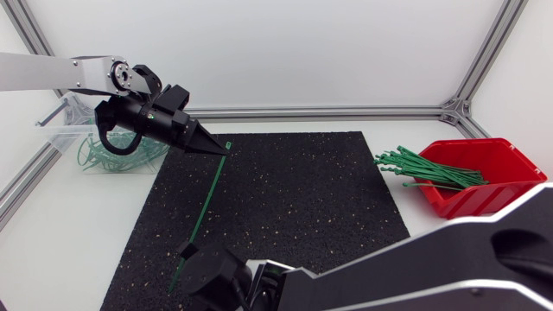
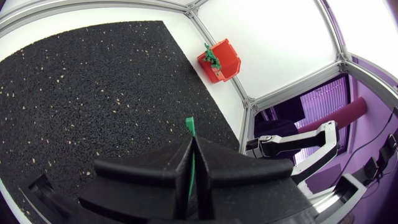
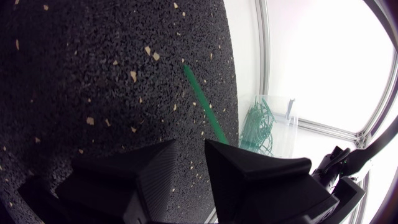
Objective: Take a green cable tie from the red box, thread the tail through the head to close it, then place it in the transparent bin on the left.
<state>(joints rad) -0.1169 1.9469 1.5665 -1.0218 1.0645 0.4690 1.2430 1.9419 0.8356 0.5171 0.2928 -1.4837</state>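
One step is done: a green cable tie (image 1: pixel 207 206) is out of the red box (image 1: pixel 488 197). The box sits at the far right of the counter (image 1: pixel 69 233), with a bundle of ties sticking out over its left rim. The tie is held over the black mat (image 1: pixel 302 199). In the head view it is one straight strip, running from the mat's far left towards its near left edge. I judge the threading not yet done: no loop shows, and the two ends are well apart. Still left are closing the tie and dropping it into the transparent bin (image 1: pixel 54 131) at the far left, which holds a tangle of green ties.

The left arm comes in from the left above the bin. The left hand (image 2: pixel 191 146) is angled down and to the right, its fingers pressed together and pinching the tie's far end. A short green tip pokes out past the fingertips.

The right arm lies across the near edge from the right, with the right hand (image 3: pixel 190 154) at the tie's near end. Its fingers are spread, and mat shows in the gap between them. The tie runs ahead of the hand and slips out of sight behind one finger, so the hand does not grip it. Which end carries the head I cannot tell
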